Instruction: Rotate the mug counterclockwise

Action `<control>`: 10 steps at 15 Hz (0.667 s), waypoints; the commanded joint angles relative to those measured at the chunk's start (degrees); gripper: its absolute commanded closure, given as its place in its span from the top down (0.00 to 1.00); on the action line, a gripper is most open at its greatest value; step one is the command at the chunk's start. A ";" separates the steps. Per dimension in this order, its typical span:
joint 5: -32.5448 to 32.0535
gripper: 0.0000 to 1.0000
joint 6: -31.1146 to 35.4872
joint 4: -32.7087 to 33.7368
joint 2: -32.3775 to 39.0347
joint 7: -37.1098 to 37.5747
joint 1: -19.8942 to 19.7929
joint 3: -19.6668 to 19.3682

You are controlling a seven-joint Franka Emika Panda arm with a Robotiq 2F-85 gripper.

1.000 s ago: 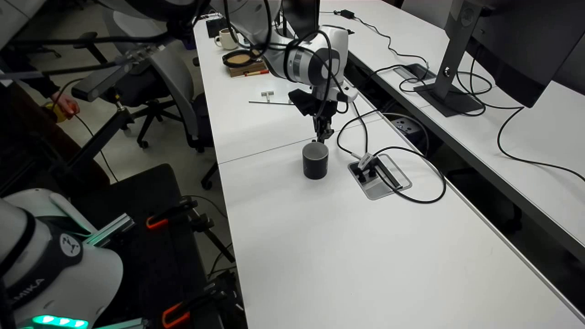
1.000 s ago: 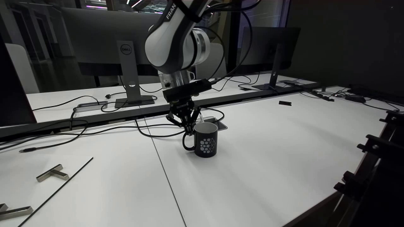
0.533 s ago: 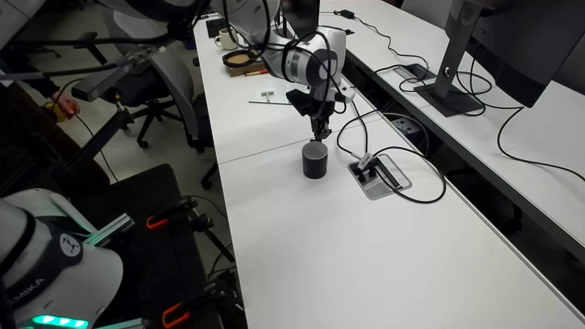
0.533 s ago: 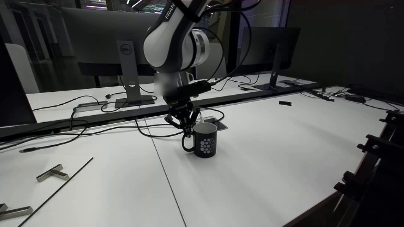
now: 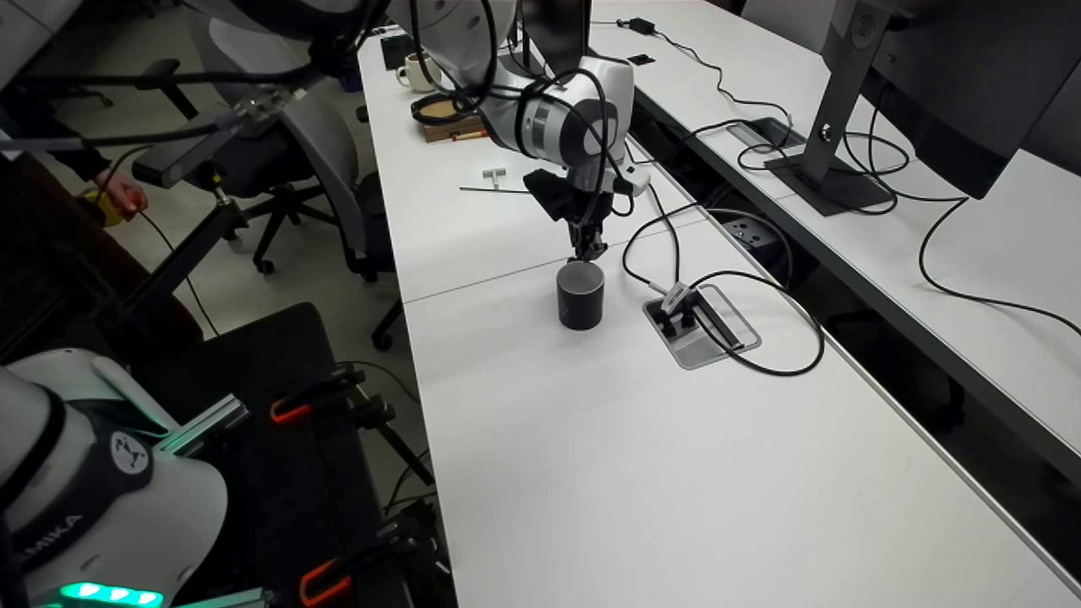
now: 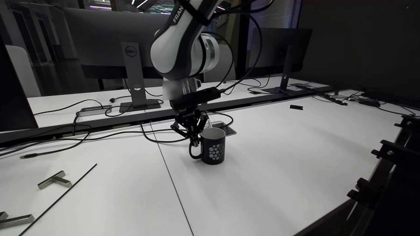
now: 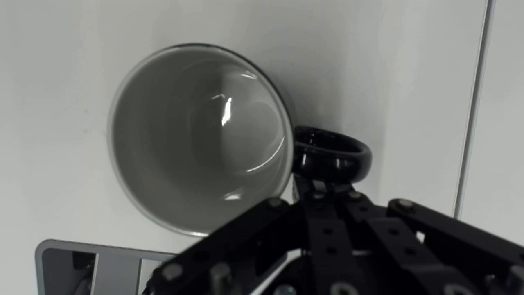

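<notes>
1. My end effector (image 7: 332,189) is clenched, its fingers (image 7: 330,241) together.
2. The handle (image 7: 337,164) lies right at my fingertips; whether they touch, I cannot tell.
3. The mug (image 6: 213,147) stands upright on the worktop (image 5: 676,473).
4. A cable box (image 5: 694,348) sits in the worktop near the mug, apart from it.
5. A monitor (image 6: 101,39) stands well beyond.

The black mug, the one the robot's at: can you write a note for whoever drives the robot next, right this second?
Gripper: shut, right at the handle of the mug; whether it touches, I can't tell.
Mug: upright on the white table, handle side toward the table seam.
Done: gripper is at the handle. How much turning is done, this moment doesn't show.
Left: the counterclockwise turn, or the rest of it, probably by pushing the handle.
</notes>
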 commanded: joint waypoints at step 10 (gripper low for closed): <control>0.43 0.00 4.65 -7.22 -4.44 -1.39 -0.07 0.77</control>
